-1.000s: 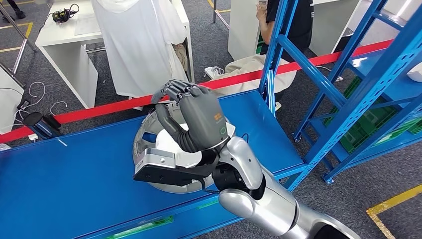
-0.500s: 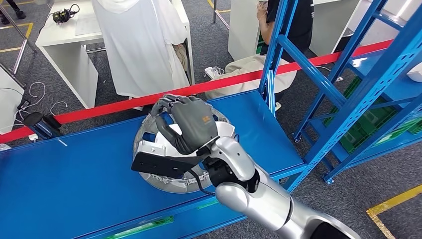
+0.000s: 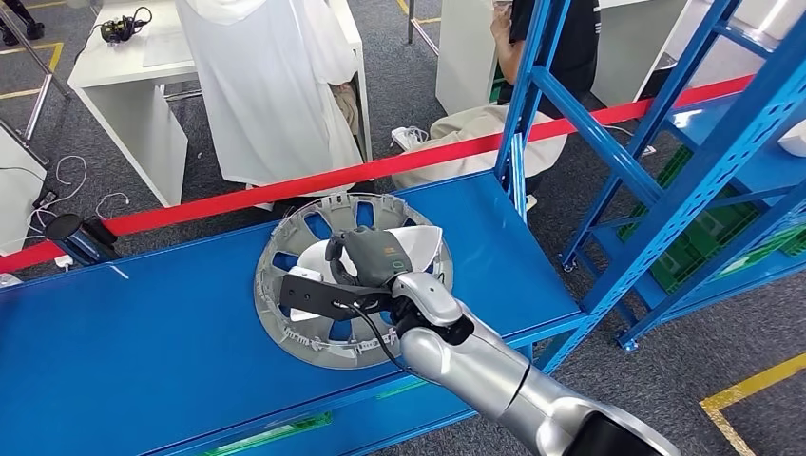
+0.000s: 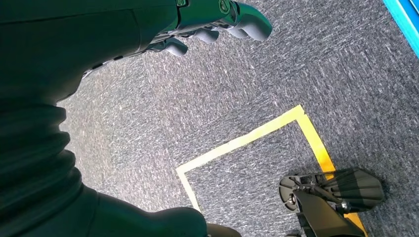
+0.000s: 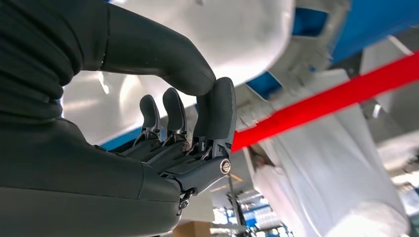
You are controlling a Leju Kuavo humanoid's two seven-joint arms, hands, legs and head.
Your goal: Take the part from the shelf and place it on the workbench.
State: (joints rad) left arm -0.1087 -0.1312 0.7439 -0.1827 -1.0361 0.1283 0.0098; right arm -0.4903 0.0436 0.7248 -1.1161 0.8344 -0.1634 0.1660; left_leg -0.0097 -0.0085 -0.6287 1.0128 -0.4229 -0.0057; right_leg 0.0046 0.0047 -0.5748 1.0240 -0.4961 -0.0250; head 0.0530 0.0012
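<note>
head view: the right hand point(image 3: 373, 258) has come down since a second ago, when it stood high above the part with its fingers arched over the rim; now it sits low in the middle of the part point(image 3: 314, 328), over the white centre piece point(image 3: 418, 249). the part, a grey spoked ring, lies flat on the blue bench point(image 3: 124, 351) under and around the hand, and more of its far rim shows than before. in the right wrist view the fingers point(image 5: 217, 113) are curled in with the thumb tip against them, close to the white centre; whether they have hold of anything there i cannot tell. the left hand point(image 4: 217, 22) hangs over grey carpet and a yellow floor line point(image 4: 247, 143), its fingers loosely spread and holding nothing. beyond the right hand a red barrier tape point(image 3: 285, 190) runs past the bench, and to the hand's right stands the blue shelf point(image 3: 703, 142) with green crates point(image 3: 713, 237) low in it.
</note>
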